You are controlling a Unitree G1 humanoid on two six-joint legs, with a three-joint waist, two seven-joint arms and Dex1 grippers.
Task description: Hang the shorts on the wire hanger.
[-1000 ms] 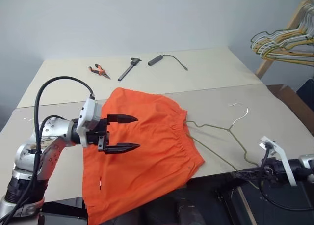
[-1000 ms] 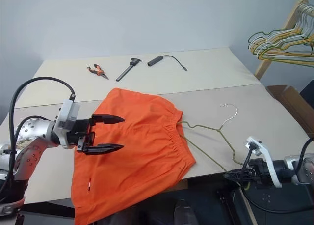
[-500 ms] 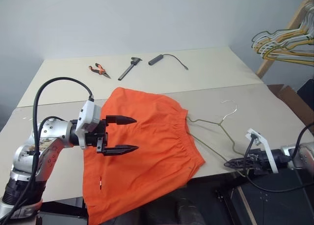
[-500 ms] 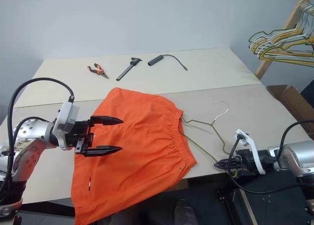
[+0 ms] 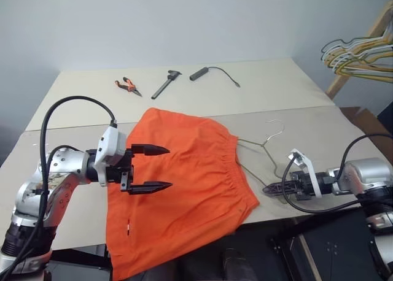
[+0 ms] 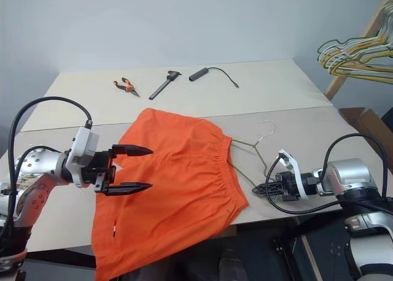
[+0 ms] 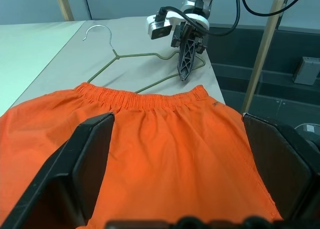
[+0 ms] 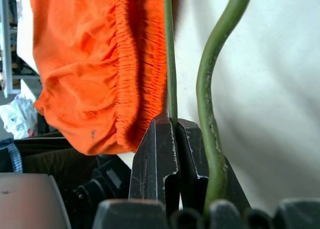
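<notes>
My right claw (image 6: 265, 188) is pinched tight on the wire hanger (image 6: 250, 151), gripping the thin wire at its lower bar near the counter's front edge; my right wrist view shows the wire caught between the two closed fingers (image 8: 159, 154), with another bend of the wire running alongside them. That forearm lies low and nearly level, reaching in from the right and pointing left toward the shorts (image 6: 178, 183). My left claw (image 5: 148, 168) hovers above the shorts with its fingers spread wide and holding nothing, the arm bent at the elbow, the wrist pointing right. The shorts lie flat on the counter (image 5: 270, 97), one leg hanging over the front edge, the waistband around one end of the hanger. The hanger's hook (image 5: 274, 126) points away from me. Pliers (image 5: 126, 86), a black tool (image 5: 164, 83) and a black cable (image 5: 212, 73) lie at the far side.
</notes>
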